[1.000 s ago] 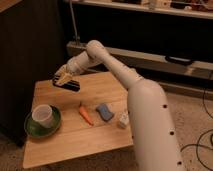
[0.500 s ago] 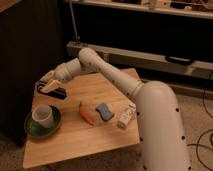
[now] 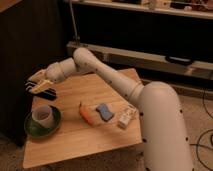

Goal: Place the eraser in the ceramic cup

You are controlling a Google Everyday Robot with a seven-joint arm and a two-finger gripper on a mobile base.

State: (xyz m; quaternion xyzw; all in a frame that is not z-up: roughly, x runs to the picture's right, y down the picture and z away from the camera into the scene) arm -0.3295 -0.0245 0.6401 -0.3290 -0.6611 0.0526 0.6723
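The eraser [image 3: 44,92], a black bar with a pale stripe, is held in my gripper [image 3: 37,86] above the left part of the wooden table [image 3: 75,137]. The gripper is shut on it, at the end of the white arm [image 3: 100,70] that reaches in from the right. The ceramic cup [image 3: 43,116], off-white with a wide mouth, stands on a green saucer [image 3: 30,128] at the table's left edge, well below the gripper. The eraser hangs well above the cup's rim.
An orange carrot [image 3: 85,113], a small blue block [image 3: 104,111] and a white bottle [image 3: 127,116] lie in a row at the table's middle. A dark cabinet [image 3: 25,45] stands to the left and a low shelf [image 3: 150,55] runs behind.
The gripper has carried the eraser left and forward from the table's back area to a spot high above the cup.
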